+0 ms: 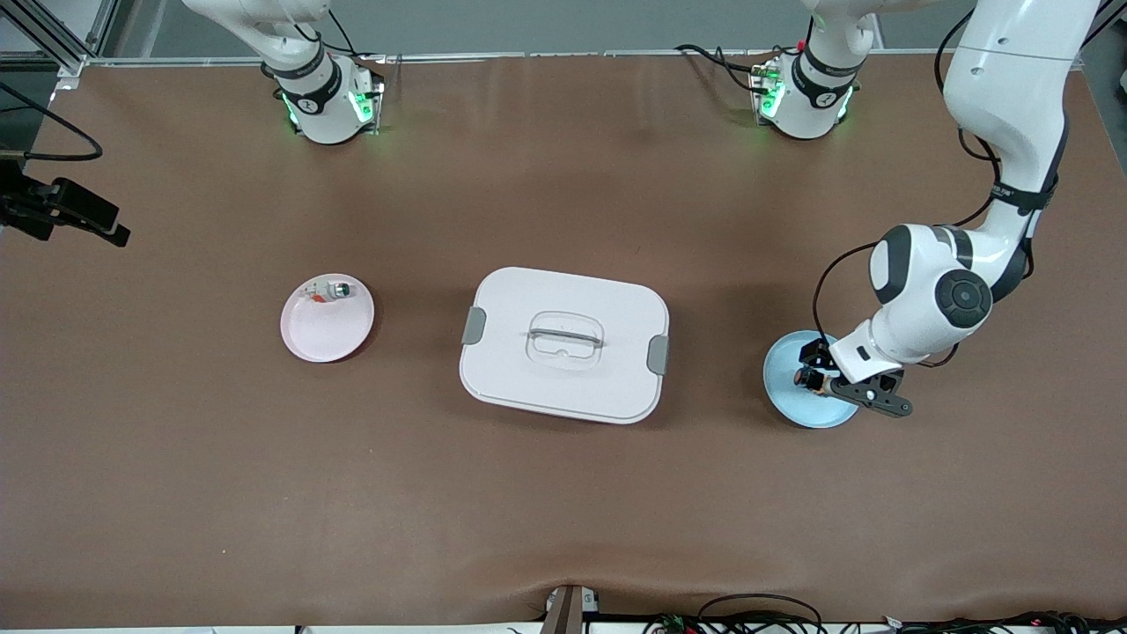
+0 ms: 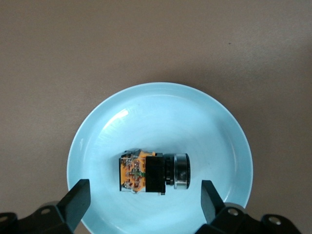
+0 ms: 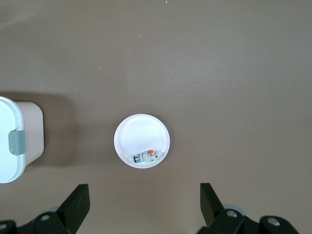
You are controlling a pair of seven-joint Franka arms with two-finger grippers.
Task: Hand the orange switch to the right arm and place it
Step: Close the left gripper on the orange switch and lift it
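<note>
Orange switch lay on its side in the blue plate, at 3 o'clock from the white lidded box, toward the left arm's end of the table. Left gripper hung low over that plate, fingers spread wide either side of the switch, gripping nothing. Right gripper waited high over the pink plate, at 9 o'clock from the box, fingers wide apart, empty-handed

Lidded box mid-table is the only obstacle.
White box stands between pink plate and blue plate; bare table nearer the front camera.
</note>
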